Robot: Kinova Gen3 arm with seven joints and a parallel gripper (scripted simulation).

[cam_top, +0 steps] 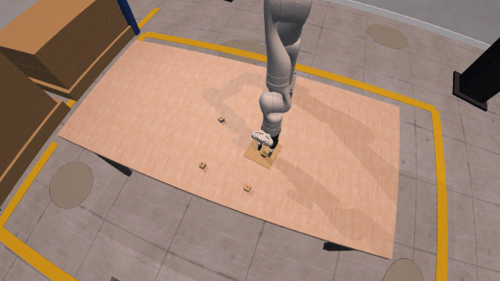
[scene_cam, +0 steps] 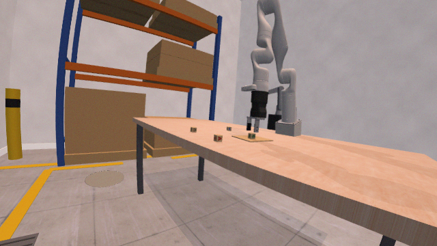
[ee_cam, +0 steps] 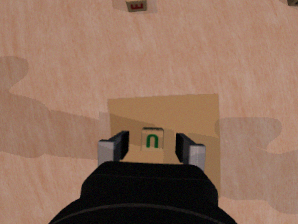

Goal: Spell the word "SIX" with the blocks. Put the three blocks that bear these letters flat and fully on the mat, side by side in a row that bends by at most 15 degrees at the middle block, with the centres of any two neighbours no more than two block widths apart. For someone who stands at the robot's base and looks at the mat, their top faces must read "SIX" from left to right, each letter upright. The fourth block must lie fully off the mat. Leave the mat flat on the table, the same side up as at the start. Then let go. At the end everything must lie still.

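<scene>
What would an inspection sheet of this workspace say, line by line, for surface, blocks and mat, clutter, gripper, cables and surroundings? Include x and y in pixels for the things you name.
Surface: wooden table (cam_top: pixel 156 97) (scene_cam: pixel 328 160), shadows across it.
Mat: flat on the table (cam_top: pixel 254 156) (scene_cam: pixel 239 137) (ee_cam: pixel 200 107).
Blocks: one, green-marked (cam_top: pixel 264 154) (scene_cam: pixel 251 136) (ee_cam: pixel 152 139), on the mat; three off it (cam_top: pixel 221 119) (cam_top: pixel 201 165) (cam_top: pixel 247 188) (scene_cam: pixel 229 128) (scene_cam: pixel 193 130) (scene_cam: pixel 218 138).
Clutter: nothing seen.
Gripper (cam_top: pixel 266 151) (scene_cam: pixel 252 130) (ee_cam: pixel 152 142): open, above the mat.
Cables: nothing seen.
Surroundings: shelf rack (scene_cam: pixel 61 113), cartons (scene_cam: pixel 102 123), yellow post (scene_cam: pixel 13 133), yellow floor lines (cam_top: pixel 441 176) (scene_cam: pixel 27 191).

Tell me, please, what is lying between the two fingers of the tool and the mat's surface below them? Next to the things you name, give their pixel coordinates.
In the wrist view, a block (cam_top: pixel 264 154) (scene_cam: pixel 251 136) (ee_cam: pixel 152 139) with a green letter shows between the open fingers; it rests on the mat (cam_top: pixel 255 157) (scene_cam: pixel 263 139) (ee_cam: pixel 197 112).
</scene>
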